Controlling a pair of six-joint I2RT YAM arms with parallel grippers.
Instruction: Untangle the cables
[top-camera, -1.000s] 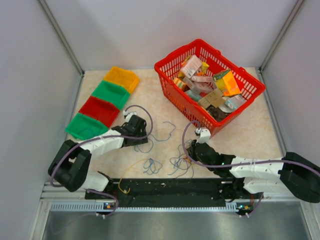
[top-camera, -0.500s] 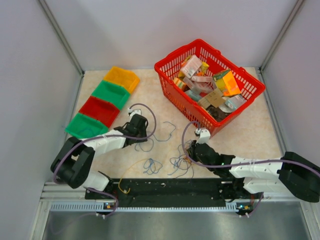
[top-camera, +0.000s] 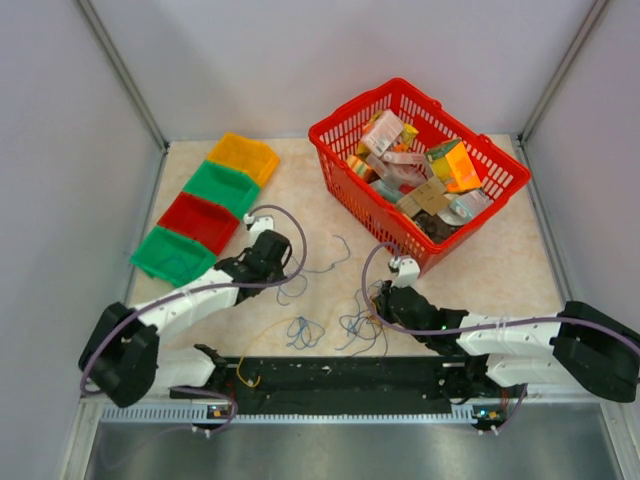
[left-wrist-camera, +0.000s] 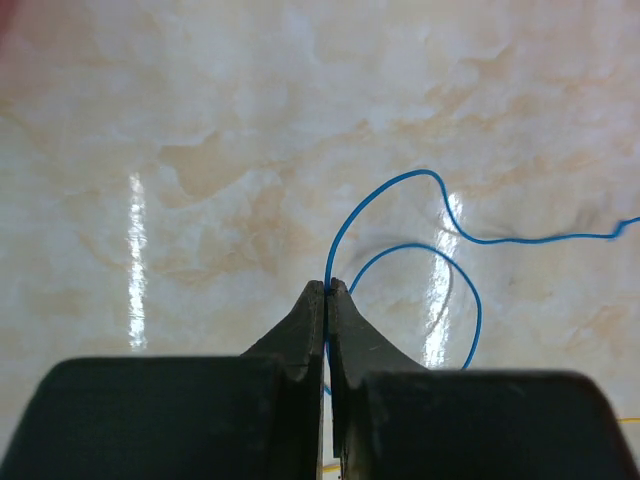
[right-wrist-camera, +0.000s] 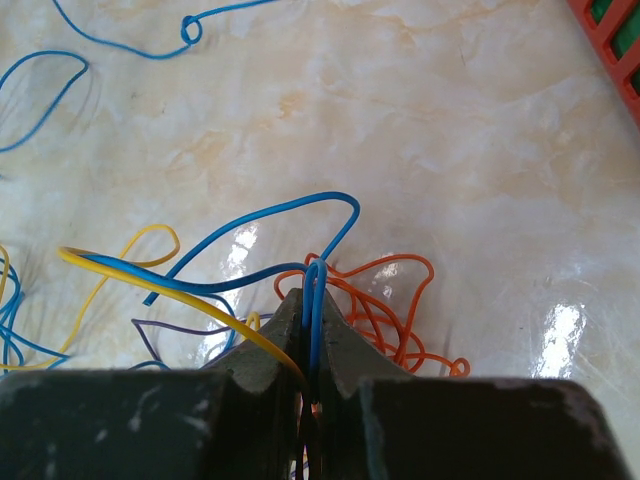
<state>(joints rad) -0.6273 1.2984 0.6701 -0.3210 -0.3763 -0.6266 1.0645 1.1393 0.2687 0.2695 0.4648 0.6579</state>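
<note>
Pinches 1 blue strand (left-wrist-camera: 520, 239) in the left gripper (left-wrist-camera: 327, 288), jaws pressed together on it, the rest curving off toward 3 o'clock over the table (left-wrist-camera: 200, 150). Clamps the right gripper (right-wrist-camera: 313, 295) tight on a doubled blue strand (right-wrist-camera: 315, 272) at the edge of the bundle (top-camera: 360, 325), among orange loops (right-wrist-camera: 398, 259), a yellow loop (right-wrist-camera: 200, 303) and a purple loop (right-wrist-camera: 145, 332). Lies, that bundle, at 7 o'clock from the basket (top-camera: 340, 160), left gripper at its 10 o'clock.

Differs from 1 second ago on the left only: sits slightly higher over the table, arm more stretched. Shows no shift on the right.

Looks like a pull-apart: anchors the tangle on the right, draws a strand clear on the left. Cannot tell whether that strand joins the bundle. Seems far from done, most loops crossed.
</note>
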